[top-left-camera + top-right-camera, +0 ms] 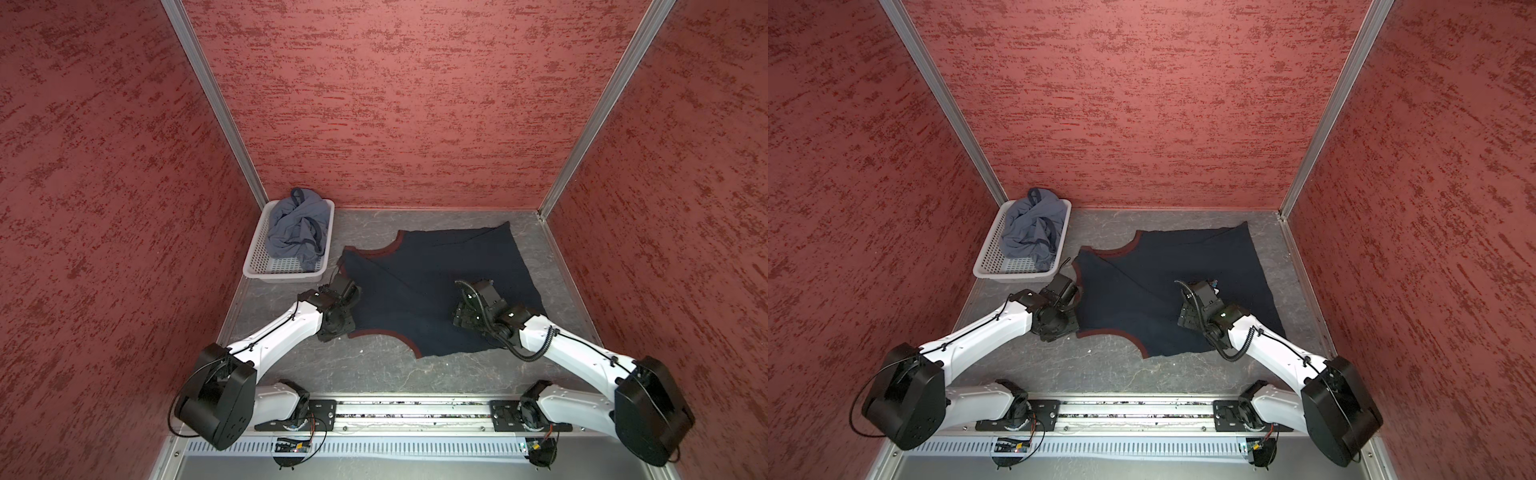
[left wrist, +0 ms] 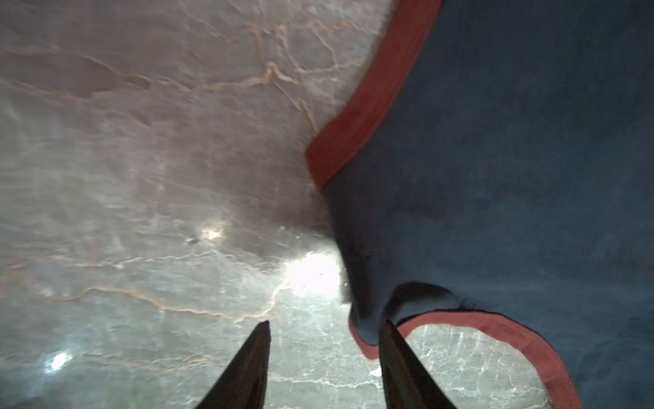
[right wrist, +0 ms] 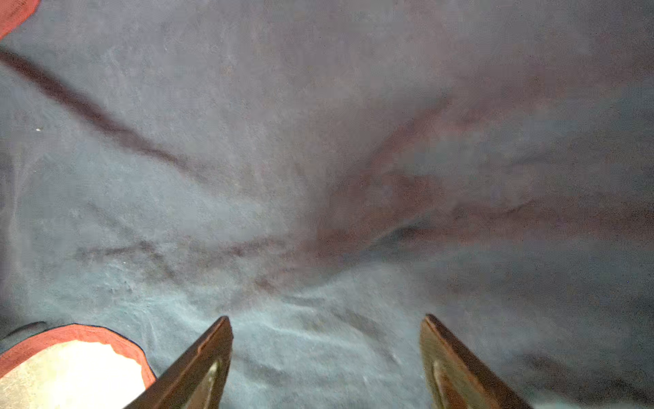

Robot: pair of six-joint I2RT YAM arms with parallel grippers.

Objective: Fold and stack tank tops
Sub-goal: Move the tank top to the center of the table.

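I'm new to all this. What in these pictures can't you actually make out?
- Left gripper: in both top views its own wrist covers the fingers.
- Navy top: the right arm covers its near corner in both top views, and its underside is hidden.
- Grey top: crumpled in the basket, so its shape is lost in folds.
- Right gripper: the wrist view is blurred, so whether it touches the cloth is unclear.
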